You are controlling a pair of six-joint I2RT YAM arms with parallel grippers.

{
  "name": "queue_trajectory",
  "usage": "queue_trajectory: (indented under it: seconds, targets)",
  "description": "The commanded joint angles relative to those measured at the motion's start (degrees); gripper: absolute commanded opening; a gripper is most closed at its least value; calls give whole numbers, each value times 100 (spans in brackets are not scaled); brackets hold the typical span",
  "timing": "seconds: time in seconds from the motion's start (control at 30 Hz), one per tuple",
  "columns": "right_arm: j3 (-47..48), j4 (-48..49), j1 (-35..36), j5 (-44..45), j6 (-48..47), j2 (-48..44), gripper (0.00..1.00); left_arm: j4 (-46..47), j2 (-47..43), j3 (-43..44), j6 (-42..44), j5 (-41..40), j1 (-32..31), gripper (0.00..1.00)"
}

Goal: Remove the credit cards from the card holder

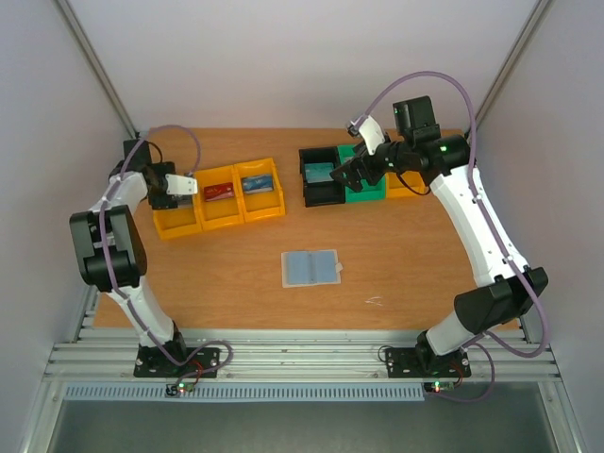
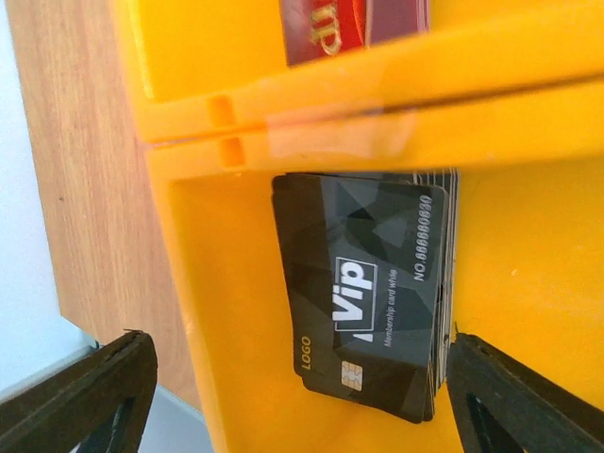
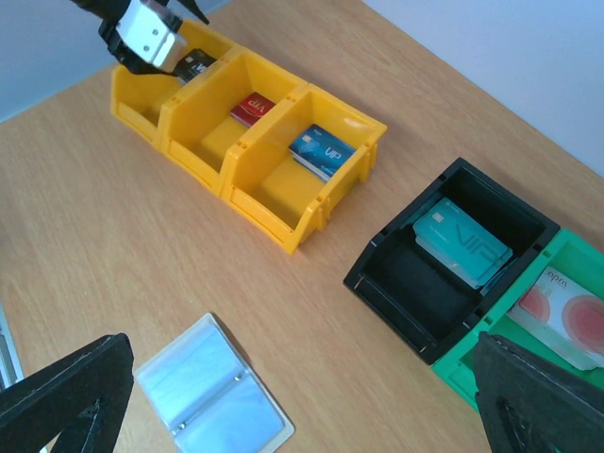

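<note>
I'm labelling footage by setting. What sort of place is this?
Probably a robotics lab test cell: a wooden table boxed in by plain white panels, left arm and right arm bolted to an aluminium rail, and colour-coded sorting bins.

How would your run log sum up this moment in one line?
left gripper open over dark cards | right gripper open by black bin | card holder lies open

Bright even light, soft shadows, sharp
</note>
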Motion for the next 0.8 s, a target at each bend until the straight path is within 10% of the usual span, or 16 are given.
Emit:
queue_trajectory:
  seconds: [0.0,0.4,0.77]
  targets:
    - [-73,-56,-24,-150,-160,-207,99,-709,-344,518,-904,519,19,86]
    - [525,456,-25,387,1490,339,98,-1419,-1811,89,-2197,1331,-787,85]
    - [884,1219,-1,1390,5087,1029,91,1453,-4360,-2615,-11150,1594,-2103,78]
